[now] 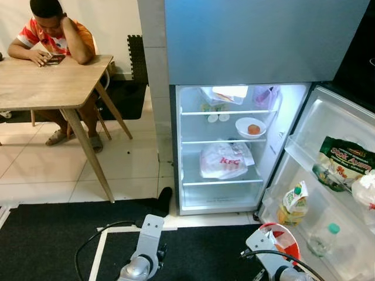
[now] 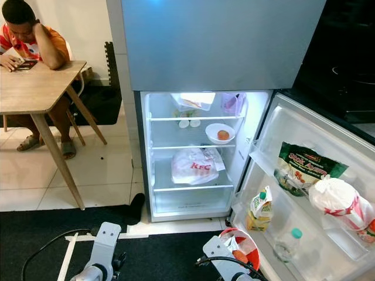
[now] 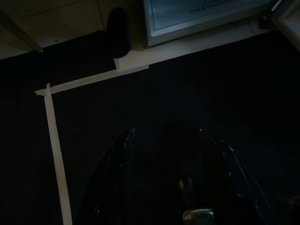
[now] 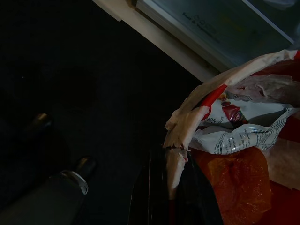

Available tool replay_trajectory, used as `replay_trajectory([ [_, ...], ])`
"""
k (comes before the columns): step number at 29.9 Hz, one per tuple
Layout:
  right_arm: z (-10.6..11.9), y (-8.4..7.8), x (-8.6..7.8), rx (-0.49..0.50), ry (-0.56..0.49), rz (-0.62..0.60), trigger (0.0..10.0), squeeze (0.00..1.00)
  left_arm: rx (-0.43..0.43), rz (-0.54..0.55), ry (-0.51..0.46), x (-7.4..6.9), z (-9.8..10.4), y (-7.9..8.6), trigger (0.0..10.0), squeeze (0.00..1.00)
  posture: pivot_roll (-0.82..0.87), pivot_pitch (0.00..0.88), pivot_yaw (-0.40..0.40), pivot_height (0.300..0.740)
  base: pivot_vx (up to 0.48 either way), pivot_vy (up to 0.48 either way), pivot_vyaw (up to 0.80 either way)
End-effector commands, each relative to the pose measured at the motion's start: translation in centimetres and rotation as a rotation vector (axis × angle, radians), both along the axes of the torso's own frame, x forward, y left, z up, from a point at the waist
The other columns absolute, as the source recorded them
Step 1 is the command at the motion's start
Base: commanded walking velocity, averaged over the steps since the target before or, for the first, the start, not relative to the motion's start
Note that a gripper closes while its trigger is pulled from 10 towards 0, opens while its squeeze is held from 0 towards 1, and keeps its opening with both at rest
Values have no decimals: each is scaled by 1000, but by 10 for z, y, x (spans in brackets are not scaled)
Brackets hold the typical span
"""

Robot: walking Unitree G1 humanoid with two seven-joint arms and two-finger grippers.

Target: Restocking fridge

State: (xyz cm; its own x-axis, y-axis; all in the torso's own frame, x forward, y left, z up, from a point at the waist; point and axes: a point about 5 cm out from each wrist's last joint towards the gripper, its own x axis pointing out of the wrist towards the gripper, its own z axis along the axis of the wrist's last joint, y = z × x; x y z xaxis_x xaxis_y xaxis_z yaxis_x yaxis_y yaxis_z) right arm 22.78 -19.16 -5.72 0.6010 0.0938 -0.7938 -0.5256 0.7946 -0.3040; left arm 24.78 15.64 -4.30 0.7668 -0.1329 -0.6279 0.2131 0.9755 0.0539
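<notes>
- The right tool (image 4: 176, 187) is seen clenched on the rim of a red-and-white bucket (image 4: 234, 140).
- The open fridge (image 1: 225, 146) lies ahead of it, slightly leftward; this arm is judged nearer.
- The left tool (image 3: 166, 178) is held released, empty.

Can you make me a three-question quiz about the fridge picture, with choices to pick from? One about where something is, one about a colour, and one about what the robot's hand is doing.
1. Where is the KFC bag?
A. on a shelf inside the fridge
B. on the wooden table
C. on the black mat

2. What colour is the cap of the clear bottle in the fridge door?
A. red
B. green
C. yellow

3. What is the right gripper doing?
A. hanging empty
B. pinching the rim of a red and white paper bucket
C. pushing the door shut

Answers: 1 A, the bag lies on the lit lower shelf under the bowl. 2 B, the cap is green in both eye views. 3 B, the right wrist view shows the fingers clamped on the torn rim.
</notes>
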Motion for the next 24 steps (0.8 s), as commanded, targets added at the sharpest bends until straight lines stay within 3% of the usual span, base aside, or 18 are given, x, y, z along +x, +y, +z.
replay_trajectory([
  [1, 5, -1, 8, 5, -33, -6, 10000, 0, 12, -9, 1, 0, 0, 2, 10000, 0, -24, 0, -26, 740, 0, 0, 0],
  [8, 6, 0, 9, 10, -37, -8, 10000, 0, 8, -1, -14, 2, 2, 2, 10000, 0, -21, 0, -28, 740, 105, 0, 0],
  [24, 8, -1, 11, 13, -43, -15, 10000, 0, -8, -5, -19, 2, 2, 0, 10000, 0, -23, 0, -27, 740, 319, 0, 0],
])
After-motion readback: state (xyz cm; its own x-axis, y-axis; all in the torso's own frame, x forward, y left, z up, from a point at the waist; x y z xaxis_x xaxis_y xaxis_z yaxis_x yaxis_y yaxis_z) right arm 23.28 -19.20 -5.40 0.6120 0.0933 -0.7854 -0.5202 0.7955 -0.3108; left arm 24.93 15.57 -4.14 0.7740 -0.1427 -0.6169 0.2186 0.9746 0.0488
